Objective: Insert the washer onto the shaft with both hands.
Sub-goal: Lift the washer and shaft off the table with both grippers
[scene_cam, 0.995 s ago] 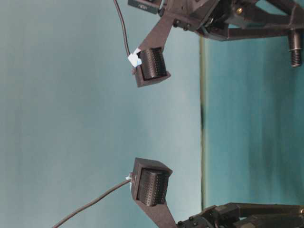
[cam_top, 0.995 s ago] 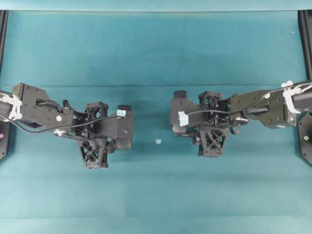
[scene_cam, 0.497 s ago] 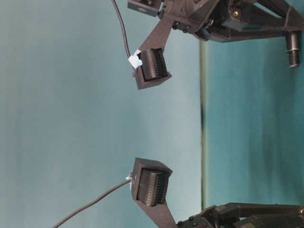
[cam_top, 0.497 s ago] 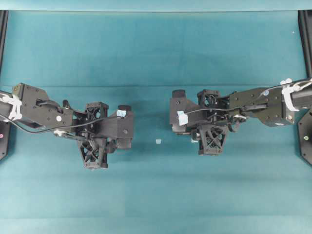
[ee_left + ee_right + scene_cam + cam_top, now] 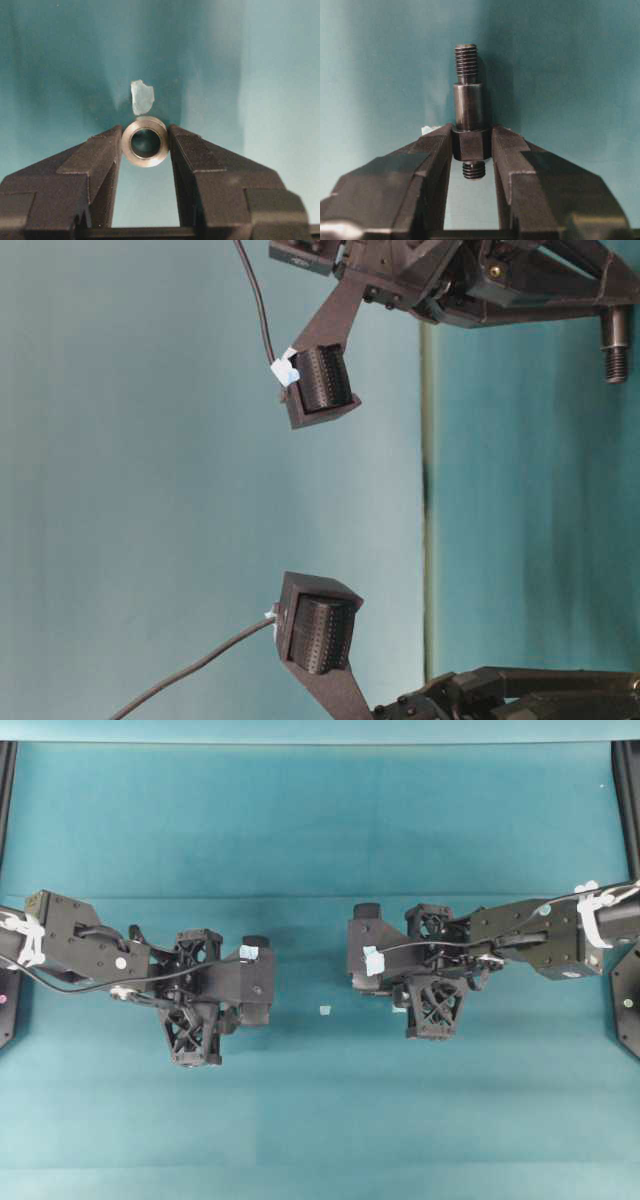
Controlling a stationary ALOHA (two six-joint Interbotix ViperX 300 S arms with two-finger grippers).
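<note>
While the small silvery-grey metal washer (image 5: 145, 141) sits pinched between the fingertips of the left gripper (image 5: 145, 150), its dark centre hole facing that wrist's camera, the short dark-grey stepped shaft (image 5: 468, 112) is clamped at its thicker collar by the right gripper (image 5: 472, 145), a threaded end reaching out past the tips and a short threaded stub showing behind the collar. Both pickups look done; judging from the overhead view, what is left is to bring the two hands together, line the hole up with the threaded tip and slide the ring on. The washer looks thick-walled and smooth, slightly shiny along its rim. The shaft shows a fine thread at the tip, then a plain wider barrel, then the collar. Just beyond the left fingertips a small pale scrap of tape (image 5: 142, 96) lies on the teal table cover (image 5: 320, 820). From overhead the two grippers face each other, well apart, with bare cover between them
</note>
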